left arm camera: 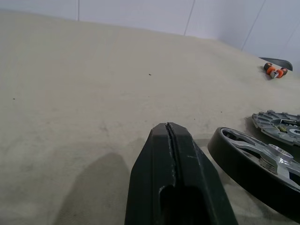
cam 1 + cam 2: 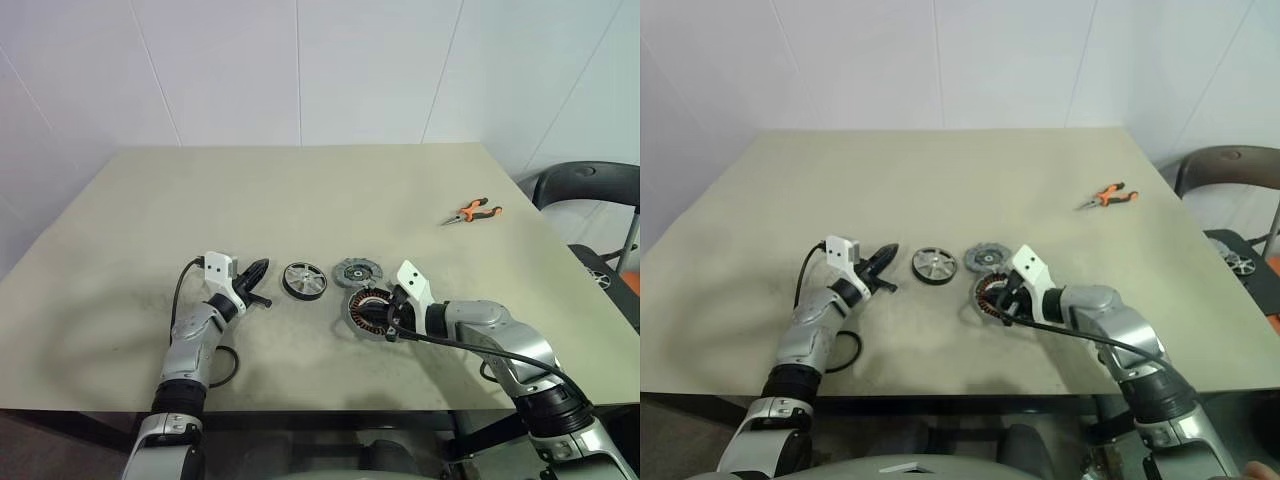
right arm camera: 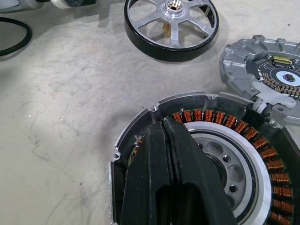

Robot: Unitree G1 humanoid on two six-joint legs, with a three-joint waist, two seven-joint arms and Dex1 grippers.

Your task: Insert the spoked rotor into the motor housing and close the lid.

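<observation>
The spoked rotor [image 2: 304, 280], a black rim with silver spokes, lies flat on the table in front of me. To its right lies the grey lid [image 2: 357, 271]. The motor housing [image 2: 368, 312], ringed with copper windings, sits just in front of the lid. My left gripper [image 2: 257, 273] is shut and empty, its tip close to the rotor's left side and apart from it [image 1: 255, 161]. My right gripper [image 3: 165, 125] is shut with nothing in it. It points left and slantwise down over the left part of the housing [image 3: 234, 159], and I cannot tell whether it touches.
Orange-handled pliers [image 2: 473, 211] lie at the table's far right. A dark chair [image 2: 590, 190] stands beyond the table's right edge. A black cable [image 2: 228, 366] loops beside my left arm near the front edge of the beige table [image 2: 300, 190].
</observation>
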